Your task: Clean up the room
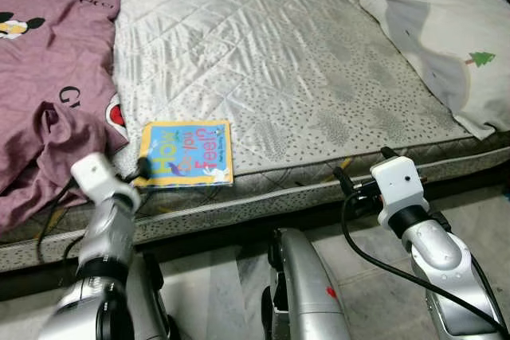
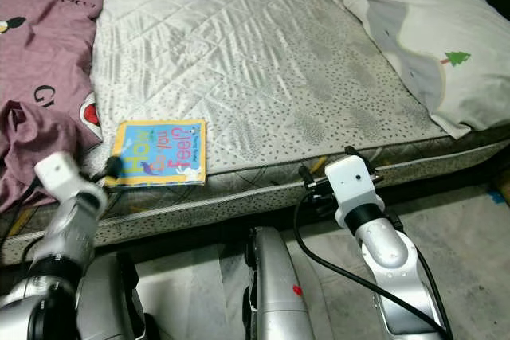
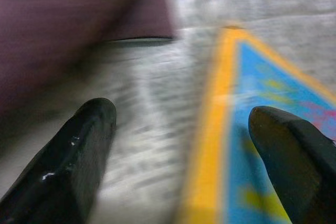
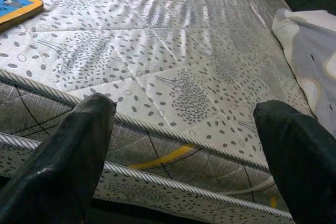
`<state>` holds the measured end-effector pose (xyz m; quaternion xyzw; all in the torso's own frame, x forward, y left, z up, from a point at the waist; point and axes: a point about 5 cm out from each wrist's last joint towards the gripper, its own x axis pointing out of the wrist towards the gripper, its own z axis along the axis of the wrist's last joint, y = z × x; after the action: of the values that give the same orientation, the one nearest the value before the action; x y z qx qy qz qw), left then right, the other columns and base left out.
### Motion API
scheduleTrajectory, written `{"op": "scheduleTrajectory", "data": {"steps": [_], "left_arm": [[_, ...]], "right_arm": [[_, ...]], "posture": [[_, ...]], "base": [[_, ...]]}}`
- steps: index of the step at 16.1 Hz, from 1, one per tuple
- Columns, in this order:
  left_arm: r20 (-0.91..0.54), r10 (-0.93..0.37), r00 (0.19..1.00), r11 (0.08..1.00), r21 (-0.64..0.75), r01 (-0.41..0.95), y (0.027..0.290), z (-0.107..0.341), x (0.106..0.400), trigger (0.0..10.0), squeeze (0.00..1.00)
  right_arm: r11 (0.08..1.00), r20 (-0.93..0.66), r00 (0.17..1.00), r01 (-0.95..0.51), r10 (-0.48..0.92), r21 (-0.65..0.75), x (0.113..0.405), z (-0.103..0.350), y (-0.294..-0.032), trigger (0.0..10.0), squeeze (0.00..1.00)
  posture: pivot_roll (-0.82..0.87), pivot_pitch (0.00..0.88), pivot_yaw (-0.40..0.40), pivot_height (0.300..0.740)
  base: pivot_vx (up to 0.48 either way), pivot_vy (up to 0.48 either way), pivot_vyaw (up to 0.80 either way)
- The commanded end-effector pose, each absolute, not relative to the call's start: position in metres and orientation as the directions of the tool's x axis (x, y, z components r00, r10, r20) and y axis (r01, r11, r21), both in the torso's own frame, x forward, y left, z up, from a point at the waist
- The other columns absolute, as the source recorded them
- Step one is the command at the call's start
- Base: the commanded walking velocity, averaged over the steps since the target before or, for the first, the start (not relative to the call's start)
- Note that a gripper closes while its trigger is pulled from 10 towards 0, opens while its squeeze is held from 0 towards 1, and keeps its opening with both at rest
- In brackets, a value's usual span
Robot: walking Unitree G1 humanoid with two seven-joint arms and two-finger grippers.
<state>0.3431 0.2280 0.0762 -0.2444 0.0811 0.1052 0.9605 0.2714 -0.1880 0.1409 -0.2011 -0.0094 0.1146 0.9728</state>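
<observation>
With the flat blue picture book with yellow border (image 1: 187, 154) lying at the near edge of the grey quilted mattress (image 1: 263, 53), beside the mauve blanket (image 1: 48, 61), advance the wide-open, empty left claw (image 3: 181, 145) so its fingers straddle the book's yellow edge before closing; the right claw (image 4: 184, 145) hovers open and empty.

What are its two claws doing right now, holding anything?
Left gripper: open, empty, fingers straddling the edge of the children's book on the mattress.
Right gripper: open, empty, at the mattress edge.
</observation>
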Motion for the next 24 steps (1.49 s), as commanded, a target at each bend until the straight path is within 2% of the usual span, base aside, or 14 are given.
{"op": "scheduleTrajectory", "data": {"steps": [1,3,8,12,14,17,21,24], "left_arm": [[-0.241,0.058,0.969,0.853,-0.492,-0.173,0.206,0.068,0.346,10.0,0.00],[-0.231,-0.030,0.972,0.847,-0.522,-0.098,0.188,0.073,0.353,10.0,0.00],[-0.285,-0.121,0.951,0.837,-0.544,-0.056,0.162,0.062,0.352,10.0,0.00],[-0.267,-0.258,0.929,0.719,-0.695,0.000,0.147,0.053,0.345,10.0,0.00],[-0.223,-0.320,0.921,0.624,-0.781,0.028,0.145,0.054,0.344,10.0,0.00],[-0.246,-0.362,0.899,0.625,-0.780,0.038,0.137,0.050,0.342,10.0,0.00],[-0.304,-0.388,0.870,0.585,-0.811,-0.023,0.127,0.039,0.334,10.0,0.00],[-0.374,-0.332,0.866,0.522,-0.838,-0.162,0.127,0.030,0.329,10.0,0.00]], "right_arm": [[0.890,-0.026,0.975,-0.214,0.222,-0.403,0.269,0.140,-0.190,10.0,0.00],[0.886,-0.017,0.973,-0.218,0.231,-0.409,0.272,0.142,-0.188,10.0,0.00],[0.886,-0.002,0.975,-0.201,0.221,-0.417,0.275,0.146,-0.190,10.0,0.00],[0.887,0.003,0.976,-0.196,0.217,-0.419,0.275,0.147,-0.190,10.0,0.00],[0.887,0.010,0.976,-0.192,0.216,-0.421,0.275,0.148,-0.189,10.0,0.00],[0.884,0.012,0.977,-0.185,0.211,-0.429,0.271,0.150,-0.192,10.0,0.00],[0.879,0.006,0.979,-0.182,0.206,-0.440,0.266,0.153,-0.197,10.0,0.00],[0.875,-0.006,0.980,-0.180,0.199,-0.450,0.259,0.155,-0.201,10.0,0.00]], "posture": [[-0.22,0.182,-0.108,0.514],[-0.23,0.180,-0.108,0.514],[-0.24,0.193,-0.103,0.514],[-0.24,0.191,-0.099,0.514],[-0.26,0.186,-0.094,0.514],[-0.28,0.191,-0.097,0.514],[-0.31,0.213,-0.102,0.514],[-0.34,0.228,-0.109,0.514]], "base": [[0.000,0.000,0.00],[0.000,0.000,0.00],[0.000,0.000,0.00],[0.000,0.000,0.00],[0.000,0.000,0.00],[0.000,0.000,0.00],[0.000,0.000,0.00],[0.000,0.000,0.00]]}}
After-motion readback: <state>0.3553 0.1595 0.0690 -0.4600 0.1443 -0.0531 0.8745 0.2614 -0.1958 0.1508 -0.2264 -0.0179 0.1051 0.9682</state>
